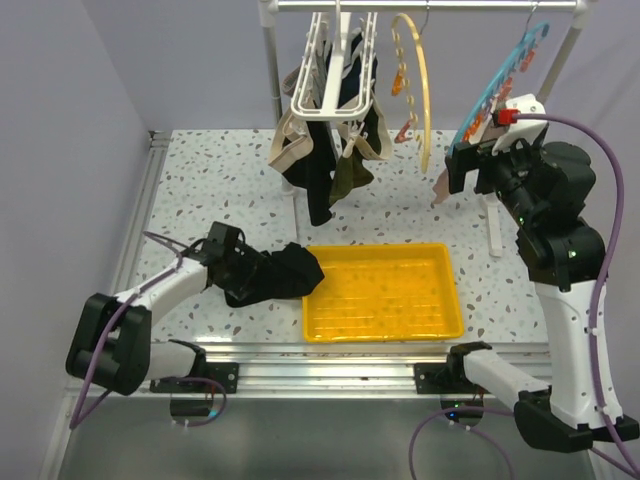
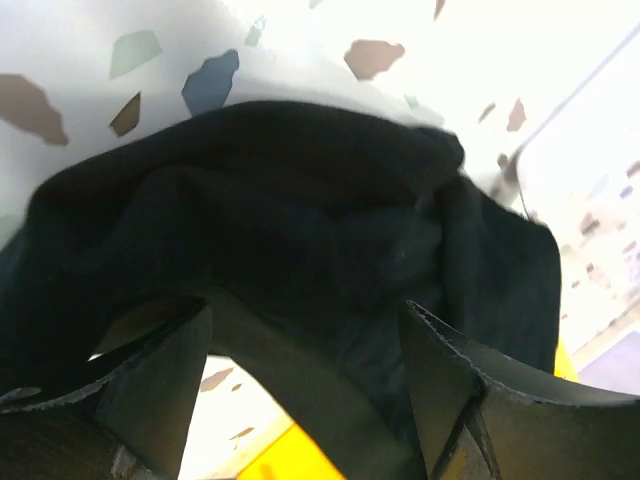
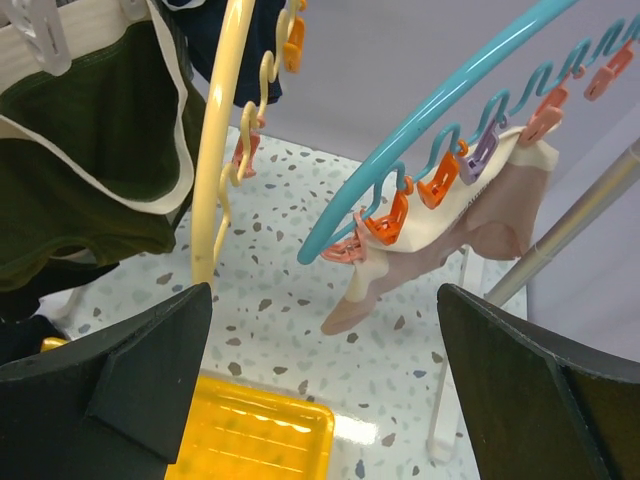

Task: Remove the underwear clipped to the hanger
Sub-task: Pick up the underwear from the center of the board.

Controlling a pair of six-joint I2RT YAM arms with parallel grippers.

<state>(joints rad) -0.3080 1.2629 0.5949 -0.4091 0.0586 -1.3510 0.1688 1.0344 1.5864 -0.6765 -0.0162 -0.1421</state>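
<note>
Three hangers up on the metal rail (image 1: 440, 6): a white plastic clip hanger (image 1: 335, 60), a yellow curved hanger (image 1: 424, 90) and a teal curved hanger (image 1: 505, 70). One yellow plastic tray (image 1: 400, 295) sits on the speckled terrazzo table (image 1: 220, 180).

One pale pink-beige garment (image 3: 480, 215) is pinned under the teal hanger by orange and purple clips. Its long axis follows the arc and one corner droops toward the table. The white hanger carries a bunch hanging straight down: a beige piece (image 1: 290, 150), a long black piece (image 1: 320, 190) and an olive-and-cream piece (image 1: 350, 172). I can't make out the exact count there.

One crumpled black cloth garment (image 1: 285, 272) lies on the table touching the tray's left rim, long axis left to right. The left gripper (image 2: 310, 330) is at it, fingers spread wide with cloth slumped between them, not clamped. The right gripper (image 3: 325, 292) is raised just beside the teal hanger, jaws wide apart, holding nothing.
</note>
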